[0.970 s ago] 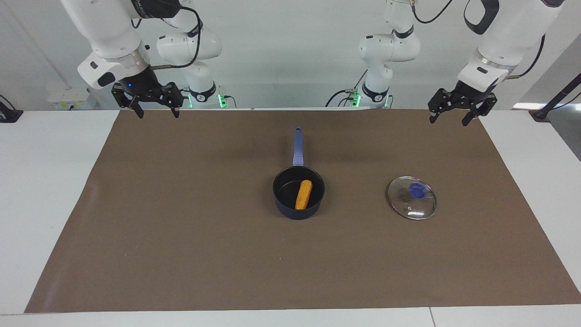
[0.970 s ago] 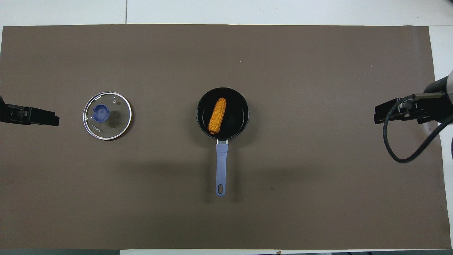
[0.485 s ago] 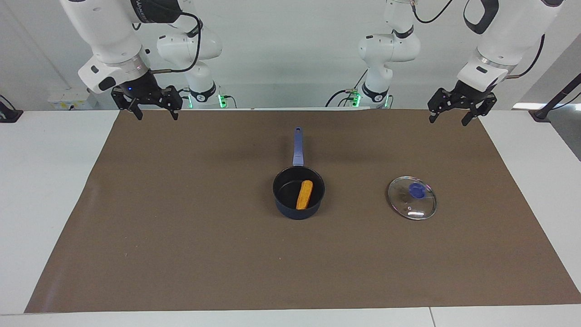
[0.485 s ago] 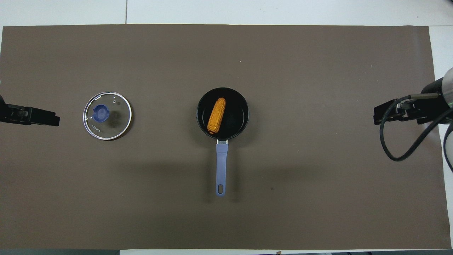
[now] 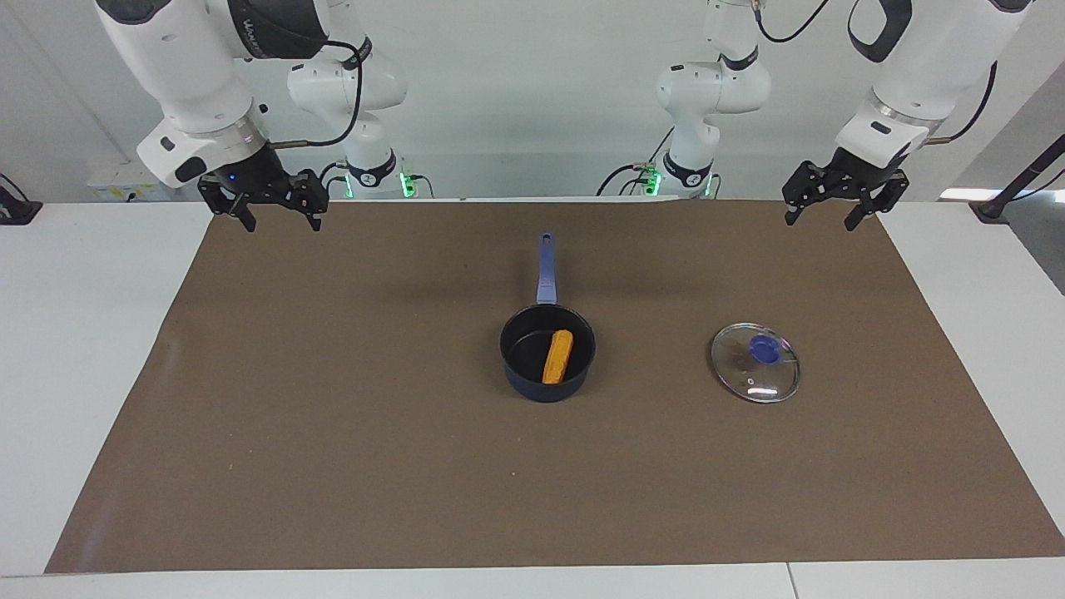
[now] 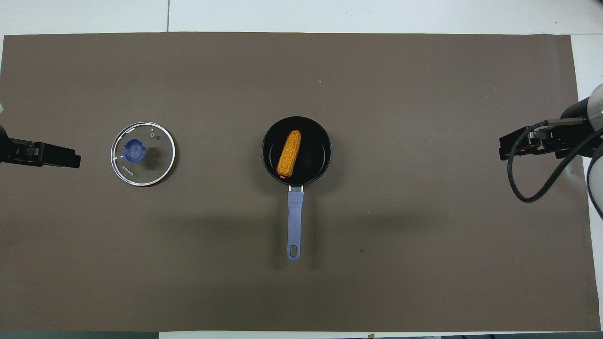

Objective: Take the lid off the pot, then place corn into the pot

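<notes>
Corn cob (image 5: 557, 357) lying inside saucepan (image 5: 547, 381), tilted against the black interior. Saucepan at mid-desk on brown mat (image 5: 333, 399), long handle pointing toward the robots. Glass lid (image 5: 755, 363) flat on the mat beside the saucepan, toward the left arm's end, well apart from it, knob up. Left end effector (image 5: 819, 211) raised over the mat's short edge at its own end, fingers spread, holding nothing. Right end effector (image 5: 278, 218) raised over the mat's short edge at its end, fingers likewise spread and empty. White desk (image 5: 75, 333) under the mat.

Table (image 5: 50, 349) — mat (image 5: 333, 433), pot (image 5: 532, 388), lid (image 5: 755, 370)
</notes>
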